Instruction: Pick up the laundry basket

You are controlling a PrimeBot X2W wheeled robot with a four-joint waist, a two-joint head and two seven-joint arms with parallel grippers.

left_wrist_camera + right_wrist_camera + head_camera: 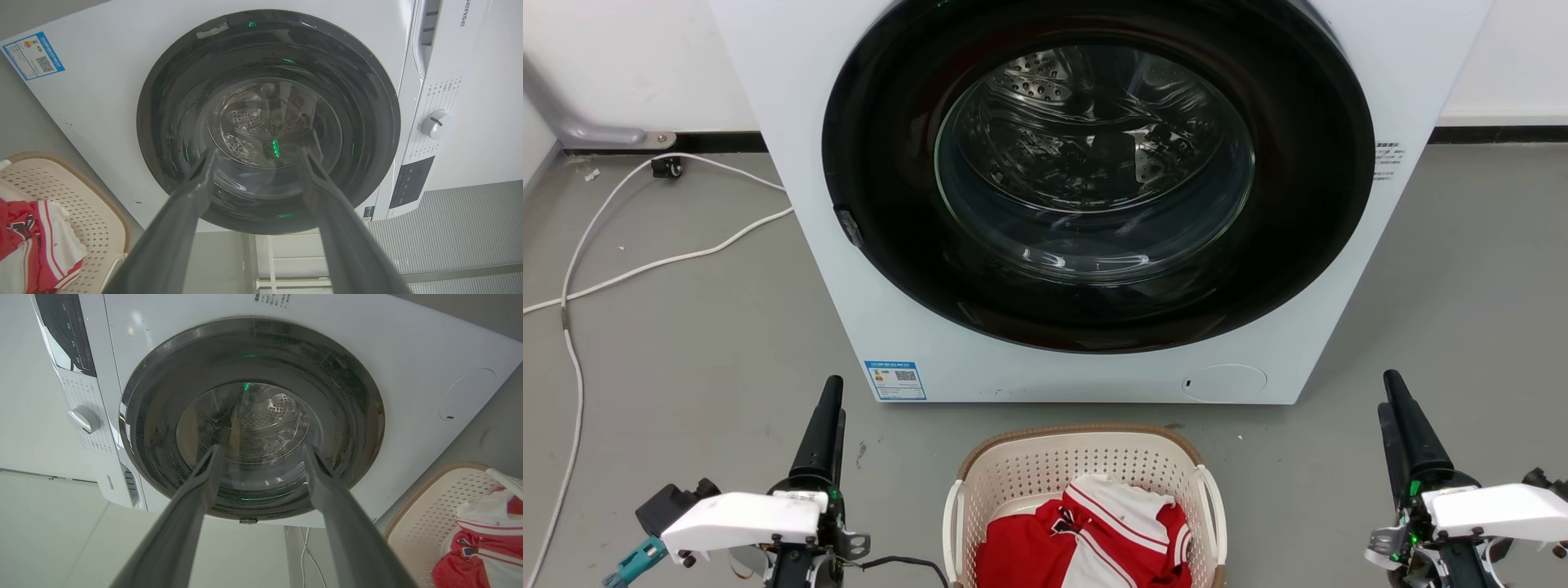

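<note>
— Grey floor (686,367) lies under everything, and a white washing machine (792,163) stands on it with its round door shut. What does the head view give?
— It gives the left hand (833,396) and the right hand (1388,392) together, one at each lower corner, and a white cable (645,265) on the floor at the left.
— And the wrist views?
— They add the control dial (435,123) of the machine. They also look along the fingers, so the gap between them is plain.
— So the hands are open?
— Yes. The fingers of the left hand (258,152) are spread apart, with the door glass seen between them, and those of the right hand (262,449) are spread the same way. Both are empty.
— Where is the laundry basket (1086,465)?
— On the floor, just in front of the machine, with a red and white garment (1094,531) inside. It sits between the two hands, apart from both.
— How does it look from the wrists?
— In the left wrist view it is at the lower left corner, in the right wrist view at the lower right corner. In each it is off to the side of the fingers.
</note>
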